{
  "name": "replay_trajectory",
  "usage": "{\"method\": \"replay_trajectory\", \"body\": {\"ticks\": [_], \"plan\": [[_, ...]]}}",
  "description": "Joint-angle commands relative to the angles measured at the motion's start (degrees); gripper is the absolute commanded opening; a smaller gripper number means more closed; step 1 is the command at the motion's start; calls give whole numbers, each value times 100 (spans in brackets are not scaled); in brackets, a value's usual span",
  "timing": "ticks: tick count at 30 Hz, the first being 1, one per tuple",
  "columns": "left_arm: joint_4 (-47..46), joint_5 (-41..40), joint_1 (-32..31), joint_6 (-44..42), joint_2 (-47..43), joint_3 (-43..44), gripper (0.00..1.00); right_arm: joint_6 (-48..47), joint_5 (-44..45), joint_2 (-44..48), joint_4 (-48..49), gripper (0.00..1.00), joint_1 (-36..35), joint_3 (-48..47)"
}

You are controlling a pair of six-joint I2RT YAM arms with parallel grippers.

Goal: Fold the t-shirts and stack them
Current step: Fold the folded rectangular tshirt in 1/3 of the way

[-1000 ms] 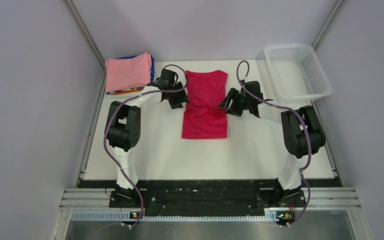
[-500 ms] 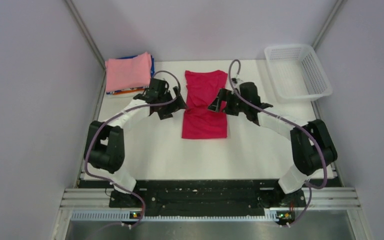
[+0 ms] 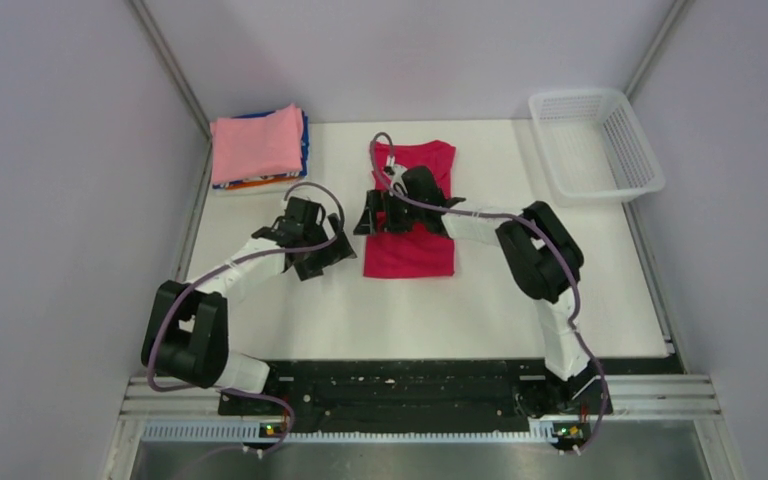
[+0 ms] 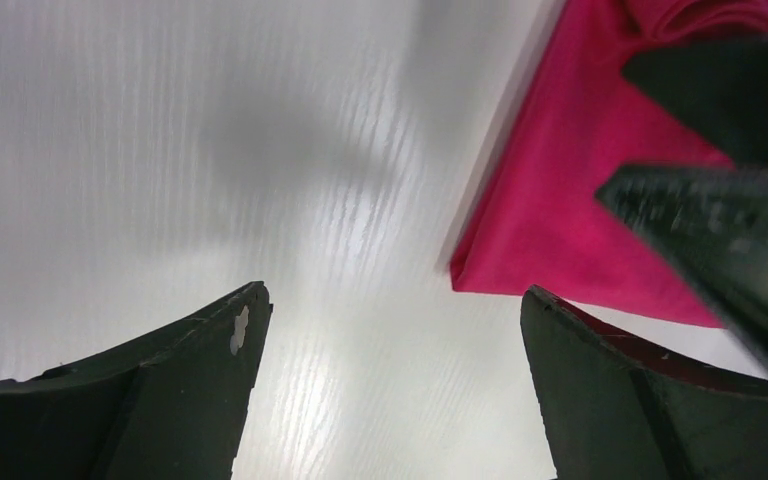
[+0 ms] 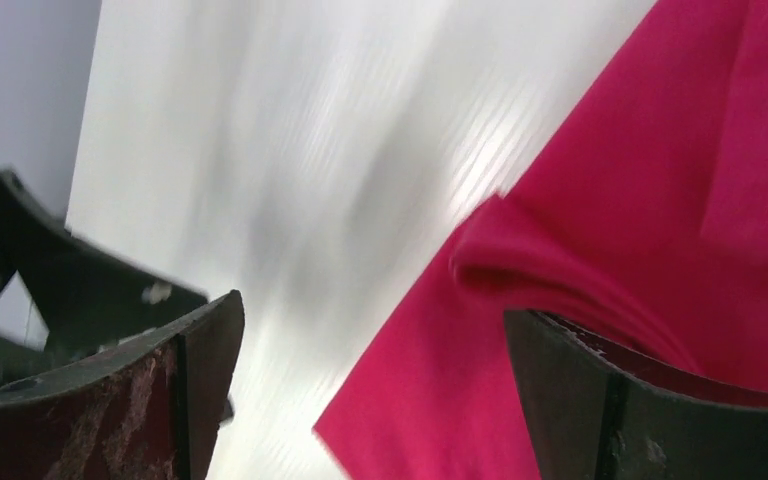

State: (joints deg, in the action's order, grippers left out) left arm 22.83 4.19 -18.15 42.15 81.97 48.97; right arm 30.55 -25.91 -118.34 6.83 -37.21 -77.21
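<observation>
Right end effector (image 3: 371,215) jaws apart, forearm stretched leftward across crimson t-shirt (image 3: 415,256).

Left pincer (image 3: 336,250) gapes low; right pincer (image 3: 365,217) gapes, stretched leftward.

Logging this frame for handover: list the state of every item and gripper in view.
red t-shirt: flat on the table, folded narrow, bunched at its left edge, not gripped.
pink t-shirt: folded, topping the stack.
basket: upright, nothing visible inside.
left gripper: open, empty, beside the red t-shirt.
right gripper: open, empty, over the red t-shirt's left edge.
</observation>
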Motion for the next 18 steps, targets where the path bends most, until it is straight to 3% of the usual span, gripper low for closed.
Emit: {"method": "replay_trajectory", "body": {"ticks": [1, 7, 11, 14, 18], "plan": [[-80, 106, 18, 115, -191, -258, 99, -211, 259, -548, 110, 99, 171, -1032], [-136, 276, 7, 141, -248, -510, 99, -226, 168, -973, -239, 99, 518, -1728], [-305, 458, -8, 137, -295, -585, 99, -410, -20, -486, -351, 99, 598, -1687], [-510, 611, -49, 159, -220, -616, 99, -604, 298, 343, -419, 99, 601, -1132], [-823, 828, -171, 211, 74, -593, 98, -588, 1034, 1801, -288, 99, 637, 446]]}}
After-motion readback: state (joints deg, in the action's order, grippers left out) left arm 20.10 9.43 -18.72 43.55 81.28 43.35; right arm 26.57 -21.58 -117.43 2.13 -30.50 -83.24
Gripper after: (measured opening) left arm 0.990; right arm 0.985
